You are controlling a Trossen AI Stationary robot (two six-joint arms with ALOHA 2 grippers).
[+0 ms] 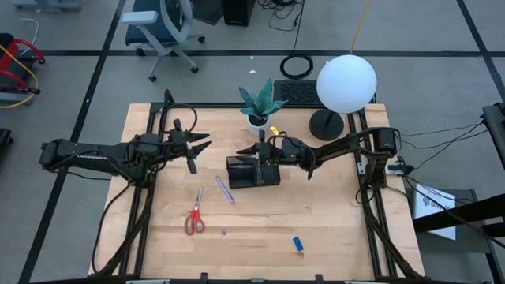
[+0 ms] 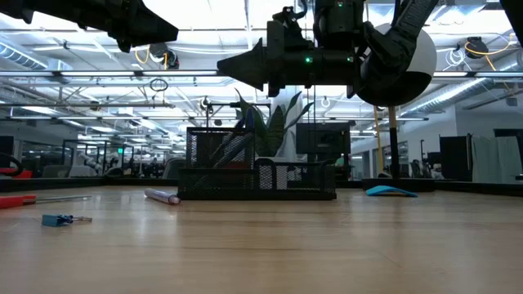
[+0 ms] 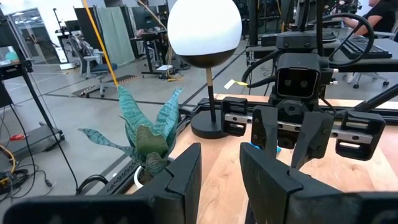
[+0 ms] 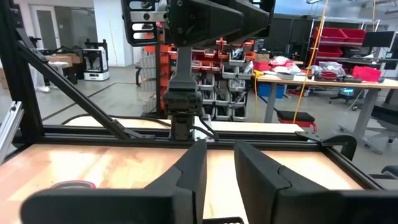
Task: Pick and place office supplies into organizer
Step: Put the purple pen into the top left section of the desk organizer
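Wooden tabletop (image 1: 316, 229) carries our black mesh organizer (image 1: 252, 171) at its middle. Our right gripper (image 1: 264, 149) hovers just above the tray, fingers slightly parted with nothing between them; our left gripper (image 1: 192, 153) waits well apart, fingers spread, empty. Red-handled scissors (image 1: 194, 220), a purple pen (image 1: 226, 190) beside the tray, and a small blue block (image 1: 298, 244) lie on the wood.

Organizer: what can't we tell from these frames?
- Organizer contents: high view, right gripper overhangs it; low view, dark mesh walls hide the inside.
- Compartment count: same.
- Tiny blue item: too small to identify.
- Right wrist view: looks over the organizer, only a sliver at the edge.
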